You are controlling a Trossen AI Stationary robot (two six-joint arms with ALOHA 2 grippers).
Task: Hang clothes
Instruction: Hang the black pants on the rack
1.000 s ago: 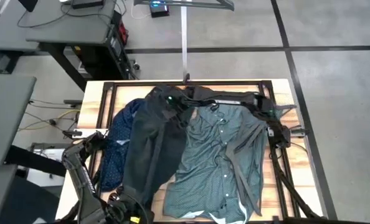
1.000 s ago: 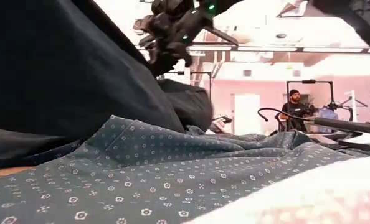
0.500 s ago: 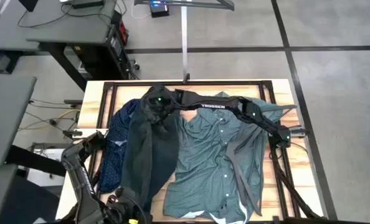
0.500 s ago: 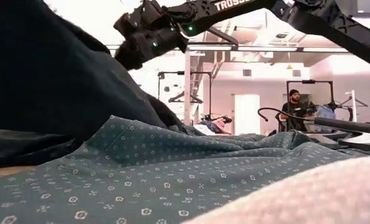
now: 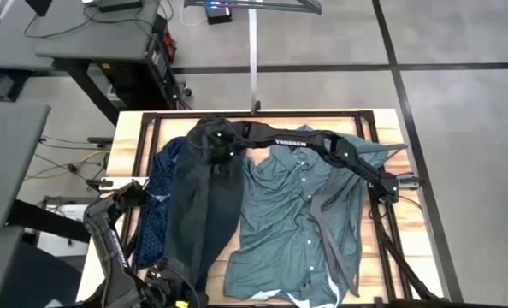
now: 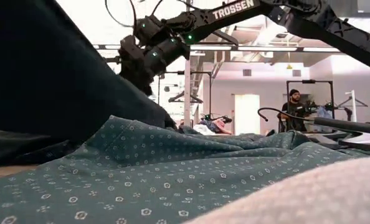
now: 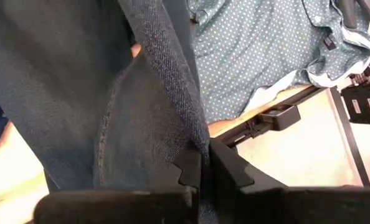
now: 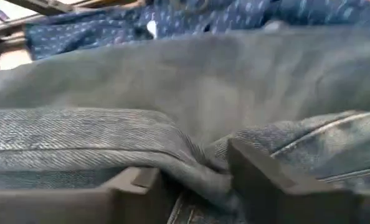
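Note:
The dark charcoal jeans (image 5: pixel 198 205) stretch along the table's left half, from far to near, held at both ends. My right gripper (image 5: pixel 214 139) reaches across from the right and is shut on their far end. My left gripper (image 7: pixel 202 169), at the near left edge, is shut on their near end. The teal-green shirt (image 5: pixel 301 214) lies spread on the table's middle and right. The navy dotted shirt (image 5: pixel 156 201) lies at the left, partly under the jeans. My left gripper pinches a fold of the jeans' cloth (image 7: pixel 194 134) between its two shut fingers (image 7: pixel 225 171), near the jeans' near end. The cloth runs away from the fingers toward the far edge, fairly taut. My right gripper pinches a bunched, seamed part of the jeans (image 8: pixel 197 158) between its two fingers (image 8: pixel 260 168), several layers thick. It comes from the table's right side, raised above the table (image 6: pixel 138 56). The jeans hang down from it toward the near edge.
A black metal frame (image 5: pixel 151 120) runs around the wooden tabletop. A grey upright pole (image 5: pixel 254 60) stands beyond the far edge. In the low view a person (image 6: pixel 292 106) stands far back in the room, among racks and hangers.
My right gripper has moved toward the table's left and a little down, carrying the jeans' far end. The jeans have swung left off the teal-green shirt and drawn into a narrower, straighter strip; their near end has stayed in my left gripper.

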